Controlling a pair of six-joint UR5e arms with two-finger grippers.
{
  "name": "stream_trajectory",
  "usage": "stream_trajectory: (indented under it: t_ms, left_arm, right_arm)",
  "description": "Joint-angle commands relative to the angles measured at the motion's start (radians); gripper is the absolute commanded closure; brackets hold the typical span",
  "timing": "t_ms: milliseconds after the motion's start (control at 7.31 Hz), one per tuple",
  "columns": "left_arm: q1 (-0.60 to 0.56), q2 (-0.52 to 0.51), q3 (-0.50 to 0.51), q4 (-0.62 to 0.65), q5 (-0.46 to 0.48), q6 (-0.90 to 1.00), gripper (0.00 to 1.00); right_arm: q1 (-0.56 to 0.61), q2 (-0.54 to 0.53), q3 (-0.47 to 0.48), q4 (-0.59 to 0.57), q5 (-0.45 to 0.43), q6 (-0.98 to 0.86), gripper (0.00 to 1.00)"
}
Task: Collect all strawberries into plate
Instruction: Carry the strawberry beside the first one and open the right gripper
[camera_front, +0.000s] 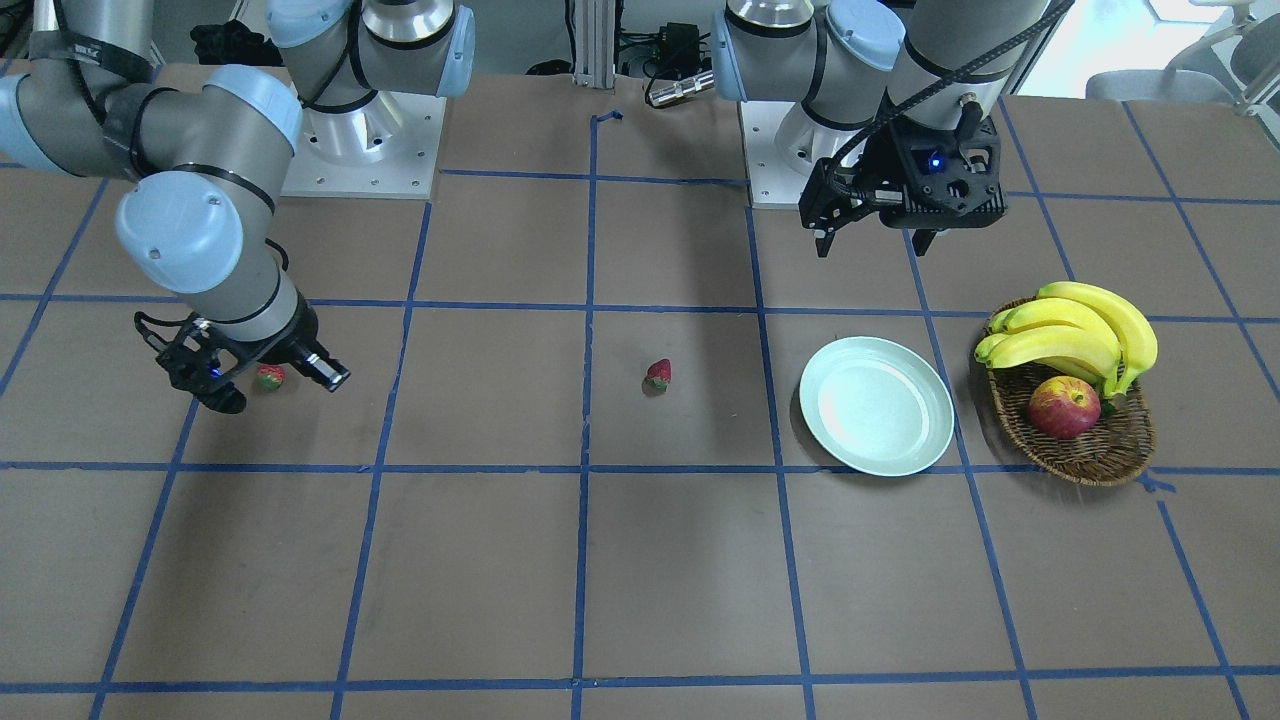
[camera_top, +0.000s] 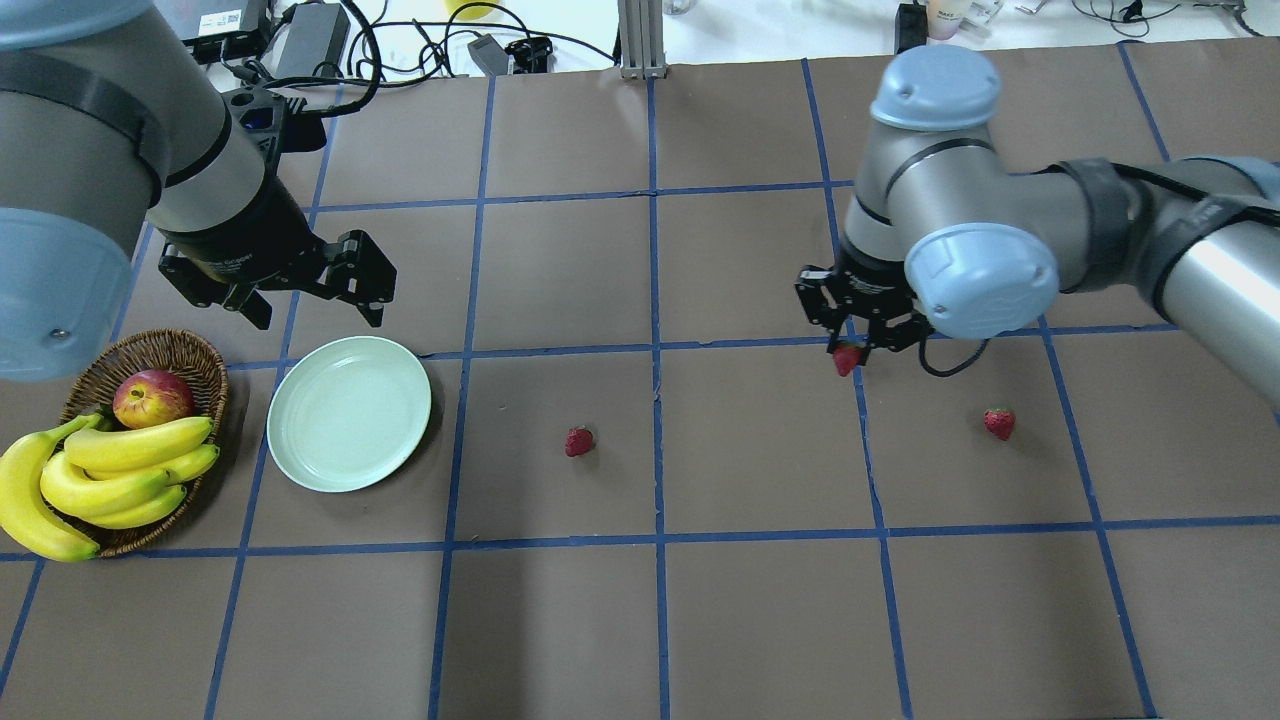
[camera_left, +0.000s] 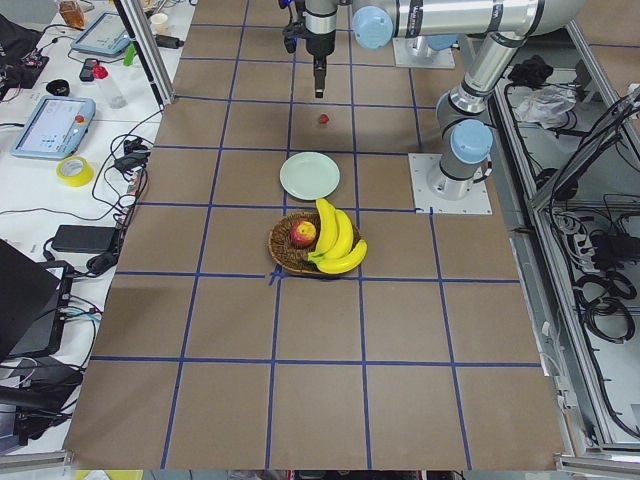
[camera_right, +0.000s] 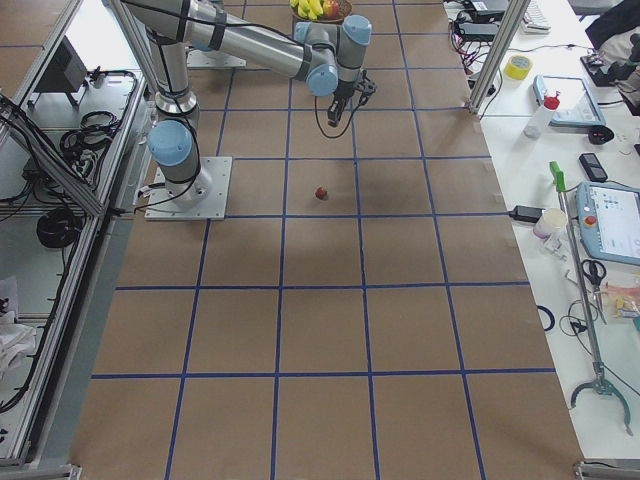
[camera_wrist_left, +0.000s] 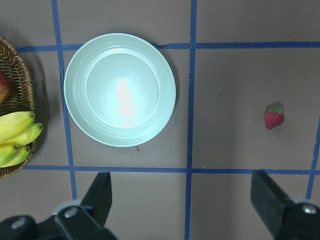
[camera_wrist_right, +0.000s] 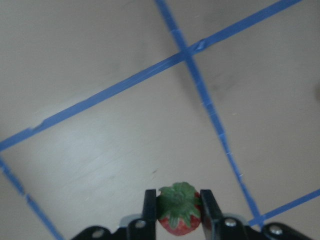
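Observation:
My right gripper (camera_top: 850, 350) is shut on a strawberry (camera_wrist_right: 178, 215), green top showing between the fingers, held above the table. A second strawberry (camera_top: 998, 423) lies on the table to its right; in the front view it (camera_front: 269, 377) sits beside that gripper. A third strawberry (camera_top: 579, 441) lies mid-table and also shows in the left wrist view (camera_wrist_left: 274, 117). The mint-green plate (camera_top: 348, 413) is empty. My left gripper (camera_top: 315, 305) is open and empty, hovering just behind the plate (camera_wrist_left: 120, 90).
A wicker basket (camera_top: 195, 350) with bananas (camera_top: 110, 475) and a red-yellow apple (camera_top: 153, 397) stands left of the plate. Blue tape lines grid the brown table. Cables and gear lie along the far edge.

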Motion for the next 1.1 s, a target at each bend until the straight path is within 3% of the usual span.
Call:
stream_trajectory:
  t_ms: [0,137,411,821,958]
  left_arm:
    - [0.000,0.000,0.000,0.000,0.000,0.000,0.00]
    - [0.000,0.000,0.001,0.000,0.000,0.000,0.00]
    - [0.000,0.000,0.001,0.002,0.000,0.000,0.00]
    - [0.000,0.000,0.001,0.002,0.000,0.000,0.00]
    - [0.000,0.000,0.001,0.002,-0.001,0.000,0.00]
  right_arm:
    - [0.202,0.080,-0.040,-0.133,0.056,-0.046,0.98]
    - [0.270,0.187,-0.063,-0.285,0.062,0.035,0.98]
    - [0.329,0.339,-0.181,-0.343,0.071,0.082,0.98]
    - [0.370,0.360,-0.211,-0.364,0.087,0.211,0.97]
    - [0.370,0.363,-0.203,-0.364,0.158,0.297,0.97]
